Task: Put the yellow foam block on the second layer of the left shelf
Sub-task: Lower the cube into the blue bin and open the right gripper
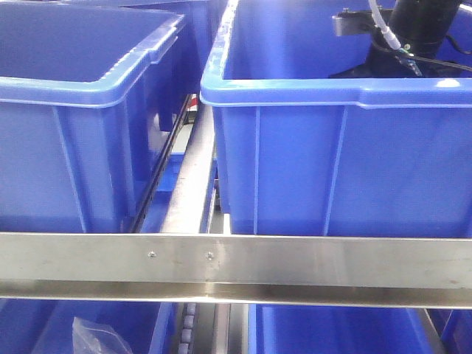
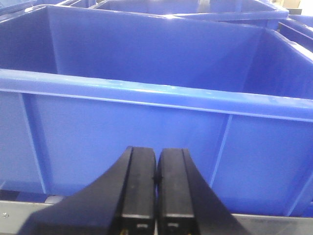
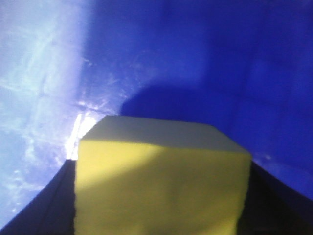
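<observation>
- The bright yellow matte foam block (image 3: 161, 181) fills the lower half of the right wrist view, flanked on both sides by the dark inner faces of the right hand (image 3: 161, 215). The jaws stand about a block-width apart and appear to be closed against its two sides, so I judge it to be gripped.
- Behind the block there is only glossy blue plastic, brightly lit at the left and shadowed at the right. This looks like the inside of a bin; whether the block rests on the bin floor or hangs above it cannot be told.
- In the front-facing view the black right arm (image 1: 420, 29), with its white cable, reaches down into the large blue plastic bin on the right (image 1: 332, 96). The block itself is hidden there behind the bin wall.
- A second blue plastic bin on the left (image 1: 88, 88) stands beside it, apart by a gap with a grey rail. Both sit above a brushed steel shelf rail (image 1: 236, 262), with more blue bins on the layer below.
- The left hand (image 2: 156, 196) has its black fingers (image 2: 138, 186) pressed together with nothing between them, and it points at the outer wall of a blue bin (image 2: 146, 132).
- Progress, as a judgement: the grasp looks done, or nearly so. The lift out of the right bin, the carry across to the left shelf's second layer and the release all appear to be left.
- Which layer counts as the second cannot be settled from these views.
</observation>
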Available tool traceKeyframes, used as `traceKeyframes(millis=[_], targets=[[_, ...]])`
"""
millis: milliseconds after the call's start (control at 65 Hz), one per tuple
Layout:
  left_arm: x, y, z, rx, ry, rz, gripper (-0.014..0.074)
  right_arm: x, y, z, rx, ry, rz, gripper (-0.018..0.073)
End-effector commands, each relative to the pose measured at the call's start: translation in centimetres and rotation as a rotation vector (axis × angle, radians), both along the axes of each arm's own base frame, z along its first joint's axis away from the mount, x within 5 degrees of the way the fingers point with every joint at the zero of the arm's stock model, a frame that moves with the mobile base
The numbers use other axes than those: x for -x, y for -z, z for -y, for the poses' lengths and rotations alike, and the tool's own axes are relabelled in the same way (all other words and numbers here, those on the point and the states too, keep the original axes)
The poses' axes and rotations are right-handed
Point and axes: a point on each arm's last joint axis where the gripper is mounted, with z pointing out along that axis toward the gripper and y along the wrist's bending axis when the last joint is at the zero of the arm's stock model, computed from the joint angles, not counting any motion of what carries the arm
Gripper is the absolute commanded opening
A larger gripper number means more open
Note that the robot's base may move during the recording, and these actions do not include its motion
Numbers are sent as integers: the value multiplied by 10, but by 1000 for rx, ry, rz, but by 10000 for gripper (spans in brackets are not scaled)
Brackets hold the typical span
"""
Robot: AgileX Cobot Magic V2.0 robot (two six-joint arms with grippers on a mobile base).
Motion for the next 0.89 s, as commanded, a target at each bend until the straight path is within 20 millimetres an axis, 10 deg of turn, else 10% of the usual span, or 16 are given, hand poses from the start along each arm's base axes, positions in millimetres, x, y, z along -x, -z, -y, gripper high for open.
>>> traceKeyframes(millis=[0, 154, 585, 877], targets=[[-1, 1, 1, 7, 17, 53, 136, -2, -38, 1, -21, -8, 144, 412], [-1, 1, 1, 7, 17, 53, 136, -2, -43, 1, -18, -7, 131, 643], [-1, 2, 1, 7, 16, 47, 136, 15, -119, 6, -16, -2, 174, 610], [-1, 1, 1, 7, 17, 53, 136, 56, -138, 15, -17, -2, 184, 193]])
